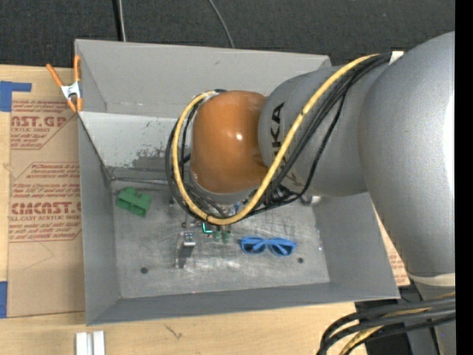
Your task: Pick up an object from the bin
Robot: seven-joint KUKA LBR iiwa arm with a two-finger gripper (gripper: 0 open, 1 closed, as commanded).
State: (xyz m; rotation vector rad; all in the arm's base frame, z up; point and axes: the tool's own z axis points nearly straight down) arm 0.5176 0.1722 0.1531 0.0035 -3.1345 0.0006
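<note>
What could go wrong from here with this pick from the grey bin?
The gripper hangs over bare bin floor between the green plastic block and the blue toy sunglasses, so a grasp here may catch nothing. The sunglasses lie flat and thin, so they might slip.

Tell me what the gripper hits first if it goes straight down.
Probably the bare bin floor: the gripper points down between the green block and the blue sunglasses, neither seemingly beneath it, though depth is unclear.
</note>
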